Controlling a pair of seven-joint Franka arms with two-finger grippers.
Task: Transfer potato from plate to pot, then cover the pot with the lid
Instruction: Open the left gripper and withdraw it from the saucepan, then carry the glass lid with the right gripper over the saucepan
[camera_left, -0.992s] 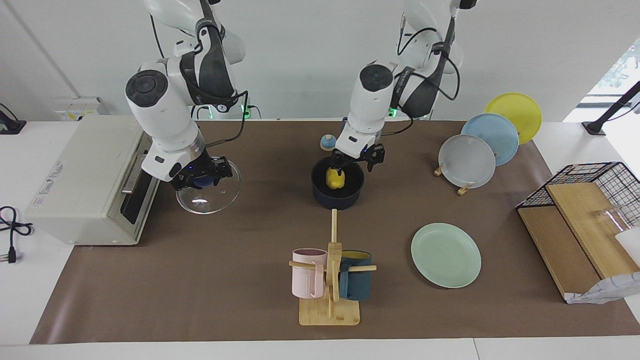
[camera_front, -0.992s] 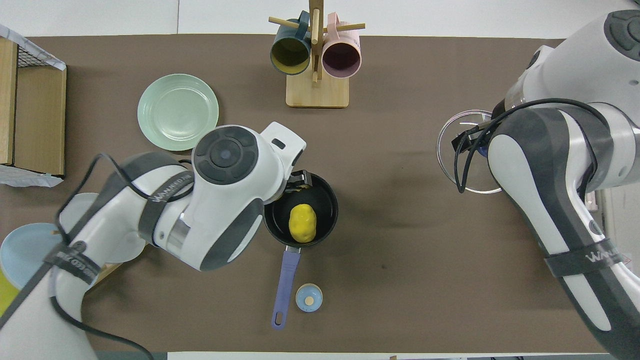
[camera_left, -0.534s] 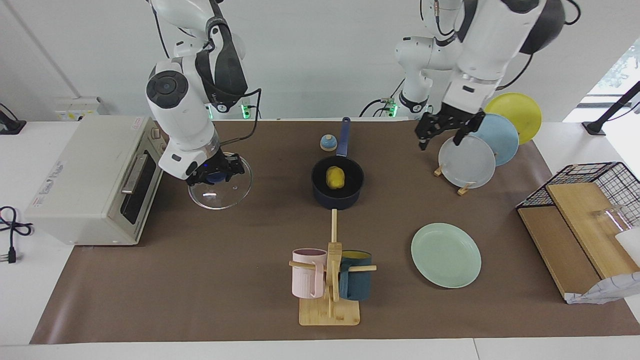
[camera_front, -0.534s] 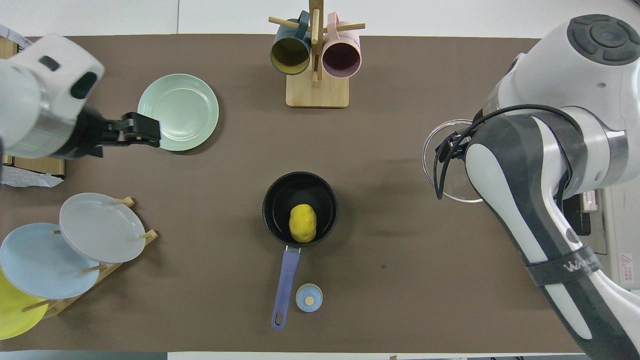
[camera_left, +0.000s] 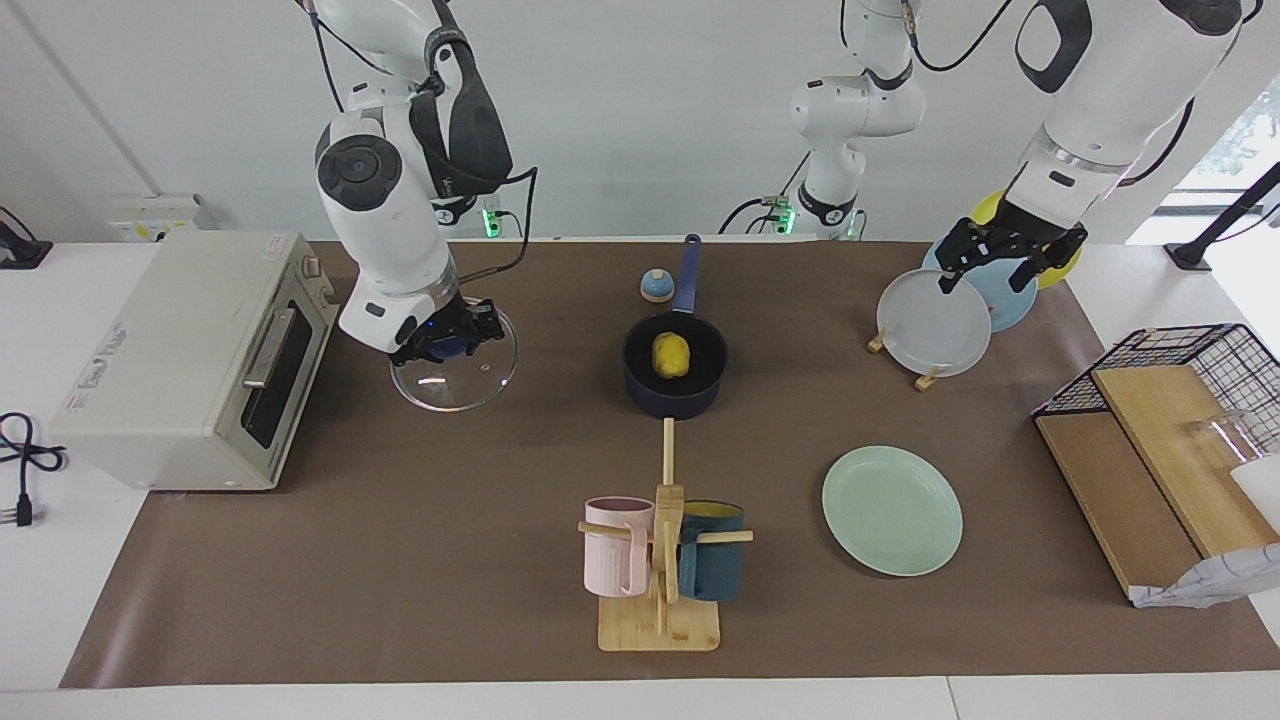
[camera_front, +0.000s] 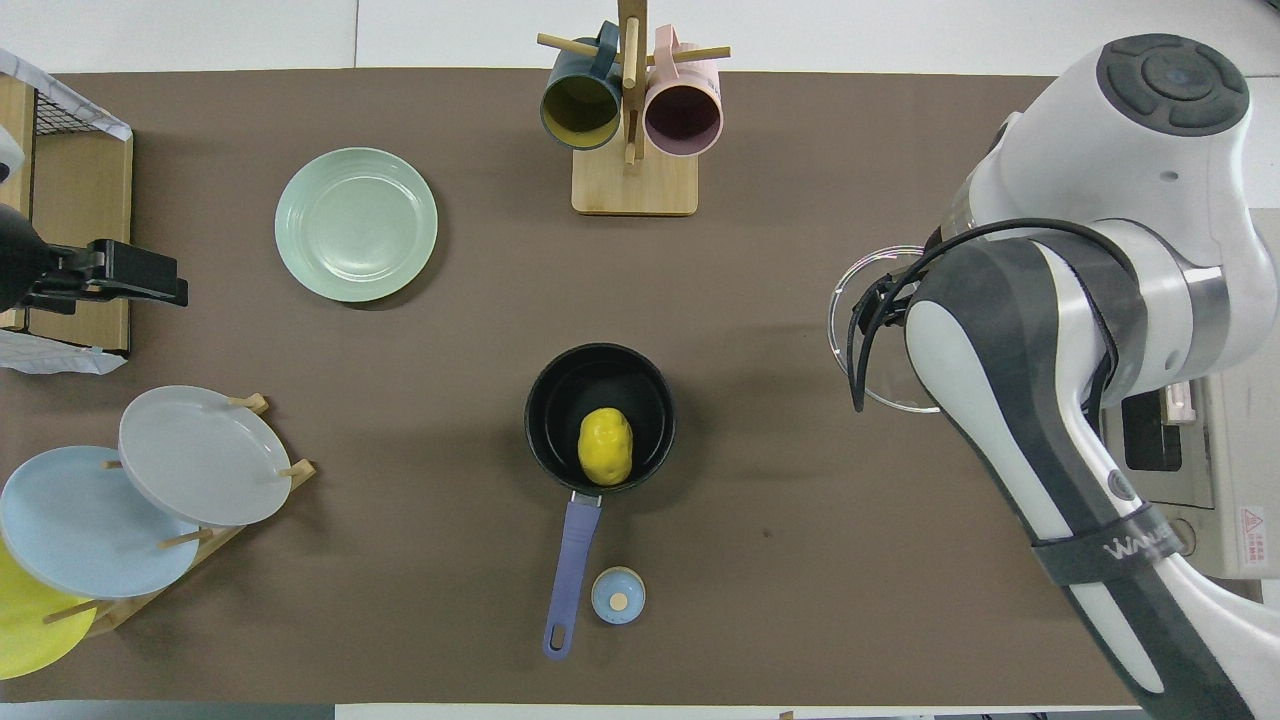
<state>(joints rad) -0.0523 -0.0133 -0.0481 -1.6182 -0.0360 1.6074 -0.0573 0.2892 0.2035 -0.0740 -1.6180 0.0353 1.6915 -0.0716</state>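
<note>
The yellow potato (camera_left: 671, 354) (camera_front: 605, 446) lies inside the dark navy pot (camera_left: 670, 403) (camera_front: 560, 390), whose blue handle points toward the robots. The mint-green plate (camera_left: 891, 510) (camera_front: 355, 223) is bare, farther from the robots and toward the left arm's end. My right gripper (camera_left: 450, 340) is shut on the blue knob of the clear glass lid (camera_left: 455, 385) (camera_front: 870, 330) and holds it well above the mat between the toaster oven and the pot. In the overhead view the arm hides that gripper. My left gripper (camera_left: 1005, 262) (camera_front: 150, 284) is open and empty, raised over the plate rack.
A toaster oven (camera_left: 180, 360) stands at the right arm's end. A small blue bell (camera_left: 655, 286) sits beside the pot handle. A mug tree (camera_left: 660, 560) with two mugs stands farther out. A rack of upright plates (camera_left: 935, 325) and a wire basket (camera_left: 1180, 420) are at the left arm's end.
The left gripper rose from the pot and swung away over the plate rack. The right gripper carried the lid a little way toward the pot.
</note>
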